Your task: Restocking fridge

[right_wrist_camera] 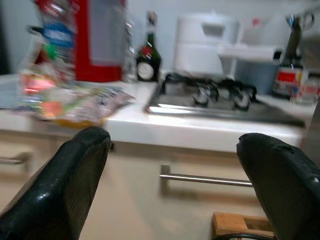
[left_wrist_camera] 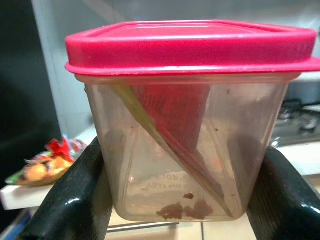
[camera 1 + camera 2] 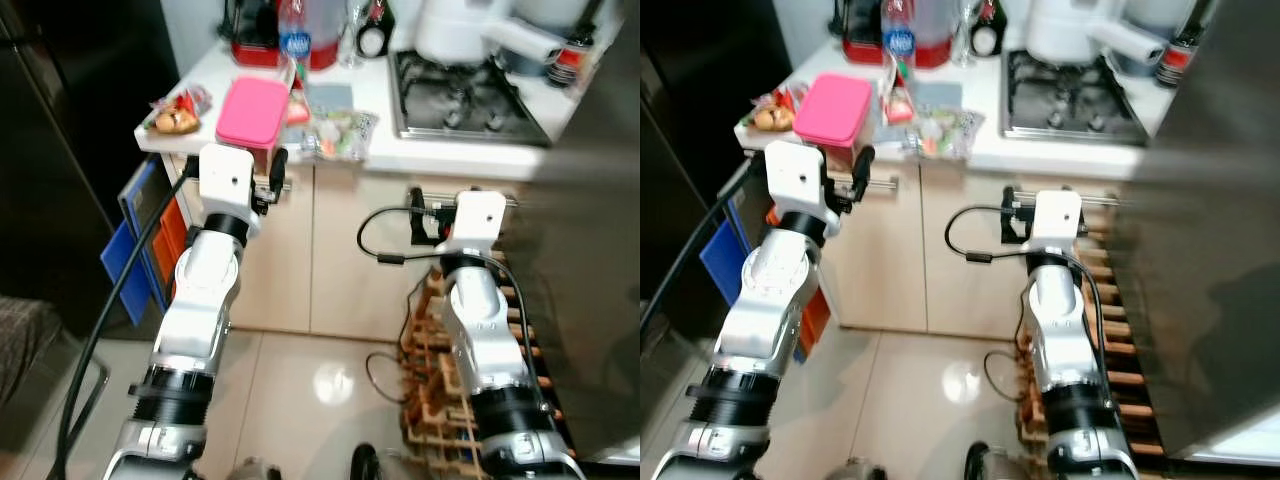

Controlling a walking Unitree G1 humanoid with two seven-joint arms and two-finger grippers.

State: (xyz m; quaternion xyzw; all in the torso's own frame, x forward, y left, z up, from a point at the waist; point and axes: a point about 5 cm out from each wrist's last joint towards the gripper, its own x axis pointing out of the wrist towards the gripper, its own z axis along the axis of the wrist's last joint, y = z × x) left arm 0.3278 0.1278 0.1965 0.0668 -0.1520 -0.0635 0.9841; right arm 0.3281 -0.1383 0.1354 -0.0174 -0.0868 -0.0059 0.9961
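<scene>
You face a white kitchen bench [image 3: 440, 150] with beige cabinet doors [image 3: 300, 250] below it and a dark fridge [image 3: 70, 150] standing tall at your left. Open tiled floor [image 3: 300, 390] lies between you and the cabinets, so there is room to step forward. A grey panel [image 3: 1220, 260] closes in your right side, with a wooden rack [image 3: 440, 370] on the floor beside your right arm.

On the bench sit a gas hob [image 3: 465, 100], a white appliance [image 3: 455, 30] behind it, and a red appliance [image 3: 262, 45] at the back left. A clear bottle with a blue label [image 3: 294, 40] stands by it; the writing is too small to read. A dark bottle with a round label [image 1: 146, 62] shows in the right wrist view, also unreadable. A clear bag of food [image 3: 340, 135] lies near the bench's front edge, and a wrapped snack [image 3: 175, 115] sits at the left corner.

Your left end effector [image 2: 175, 200] is closed around a clear container with a pink lid [image 2: 187, 120], held just in front of the bench's left edge. The left wrist view shows its fingers [image 2: 75, 200] pressing both sides, with faint embossed lettering low on the wall that cannot be read.

Your right end effector [image 1: 185, 175] hangs wide apart and empty before a cabinet handle [image 1: 205, 178].
</scene>
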